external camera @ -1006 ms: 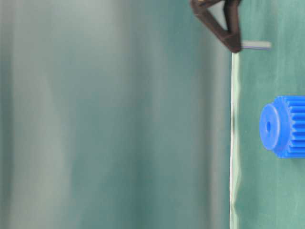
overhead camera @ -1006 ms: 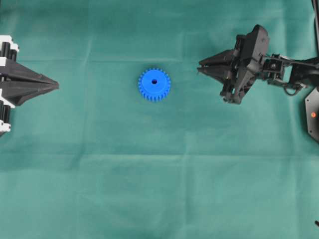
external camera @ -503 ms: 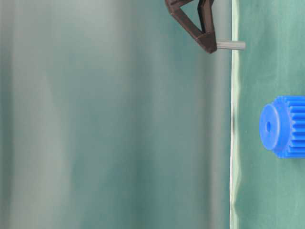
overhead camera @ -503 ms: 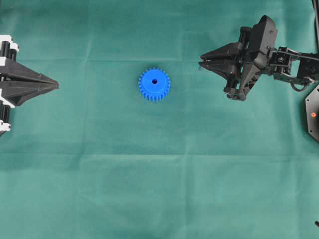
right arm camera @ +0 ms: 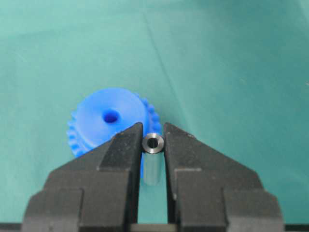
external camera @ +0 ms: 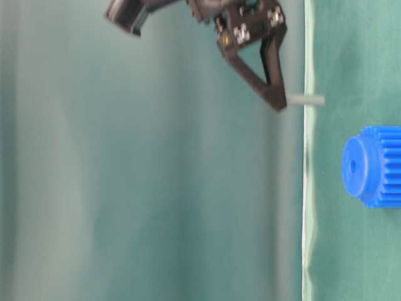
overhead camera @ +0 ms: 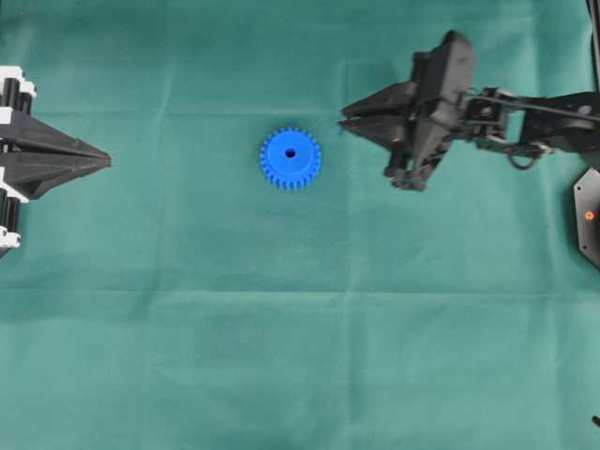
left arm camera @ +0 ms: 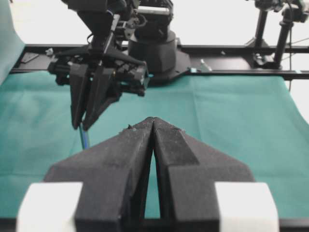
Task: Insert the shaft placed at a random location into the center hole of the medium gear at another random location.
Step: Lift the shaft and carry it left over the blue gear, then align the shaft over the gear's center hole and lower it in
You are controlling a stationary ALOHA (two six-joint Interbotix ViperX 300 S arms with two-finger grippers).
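The medium gear [overhead camera: 291, 158], bright blue, lies flat on the green cloth, its center hole [overhead camera: 290, 153] facing up and empty. My right gripper [overhead camera: 344, 119] hangs above the cloth just right of the gear, shut on the shaft [right arm camera: 153, 143], a short silvery pin. In the table-level view the shaft [external camera: 307, 100] sticks out of the fingertips toward the cloth, off to one side of the gear [external camera: 373, 166]. The right wrist view has the center hole [right arm camera: 110, 116] up and left of the pin. At the left edge my left gripper [overhead camera: 107, 161] rests shut and empty, its tips [left arm camera: 153, 120] touching.
The green cloth [overhead camera: 300, 328] covers the whole work surface. A black base with a red light [overhead camera: 588, 216] sits at the right edge. The right arm's black base and frame rails [left arm camera: 159, 48] stand at the far side in the left wrist view.
My right gripper has moved left toward the gear, carrying the shaft with it. The gear and the left gripper have not moved.
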